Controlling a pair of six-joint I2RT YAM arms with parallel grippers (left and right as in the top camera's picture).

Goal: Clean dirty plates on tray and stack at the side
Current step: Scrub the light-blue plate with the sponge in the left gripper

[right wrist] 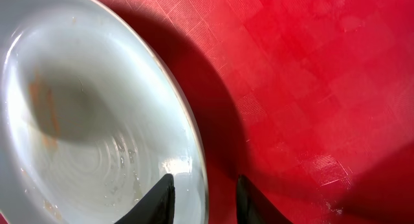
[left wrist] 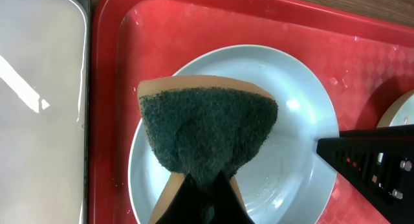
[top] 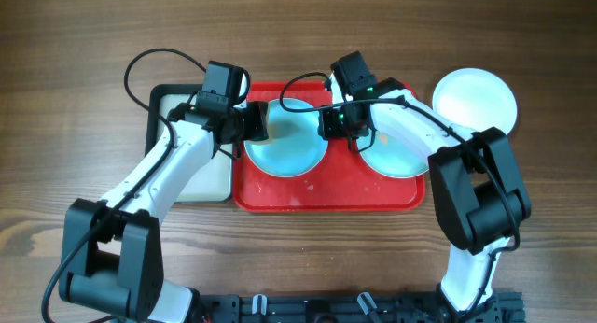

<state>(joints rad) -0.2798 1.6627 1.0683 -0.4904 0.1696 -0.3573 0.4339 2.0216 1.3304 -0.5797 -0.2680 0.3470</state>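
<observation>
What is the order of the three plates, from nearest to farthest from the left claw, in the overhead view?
1. The left blue plate, on the red tray, directly under the left claw holding a sponge.
2. The right blue plate, on the tray's right part.
3. The white plate, off the tray, far right.

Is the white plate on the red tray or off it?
Off it. The white plate sits on the wooden table, beside the red tray at its far right corner.

Pincer (right wrist: pixel 204 201) astride smudged plate (right wrist: pixel 84 120) rim, seemingly unclamped; red tray (right wrist: pixel 310 88).
</observation>
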